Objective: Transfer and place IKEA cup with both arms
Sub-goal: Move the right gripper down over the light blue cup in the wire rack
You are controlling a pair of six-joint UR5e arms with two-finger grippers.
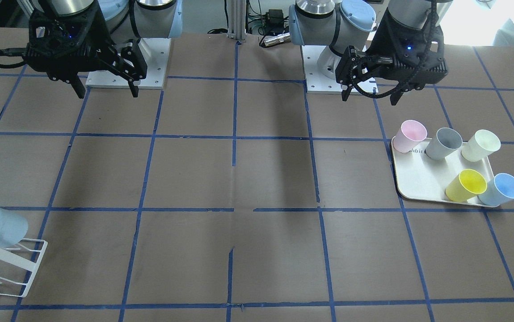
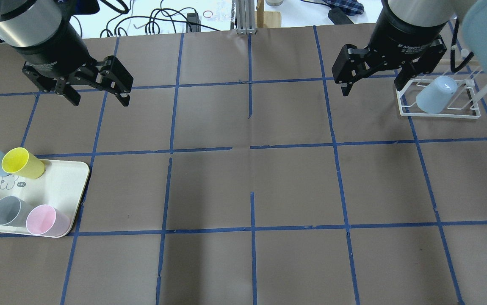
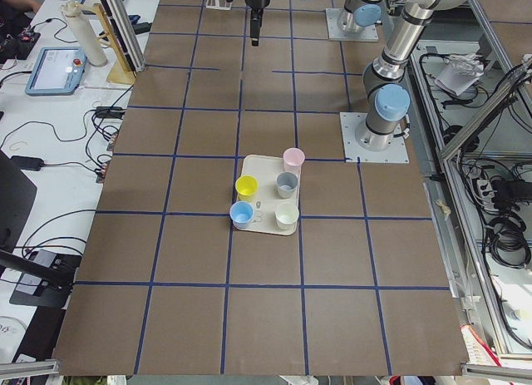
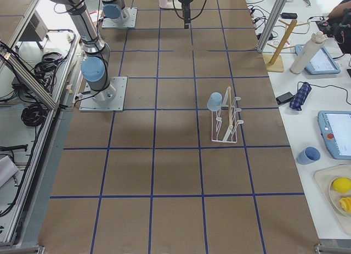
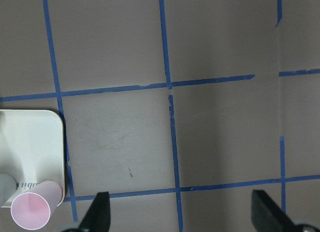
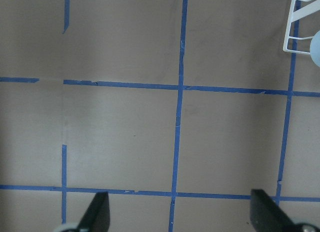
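Brown paper [image 2: 294, 186] gridded with blue tape [image 2: 252, 228] covers my table; cabled benches [image 3: 50, 135] flank it. 2 grippers: left gripper [image 2: 99, 101] and right gripper [image 2: 372, 89], both with fingers spread apart. 1 tray [image 1: 418, 179] carries 5 cups: pink [image 1: 411, 136], grey [image 1: 444, 143], cream [image 1: 480, 145], yellow [image 1: 465, 185], blue [image 1: 503, 190]. 1 rack [image 4: 227, 122] at my right holds the IKEA cup [image 2: 436, 95], inverted.

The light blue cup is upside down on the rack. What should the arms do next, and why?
Probably move the right gripper toward the cup: the IKEA cup sits upside down on the white rack, and the left gripper and right gripper hover open and empty, so the job looks still to be done.
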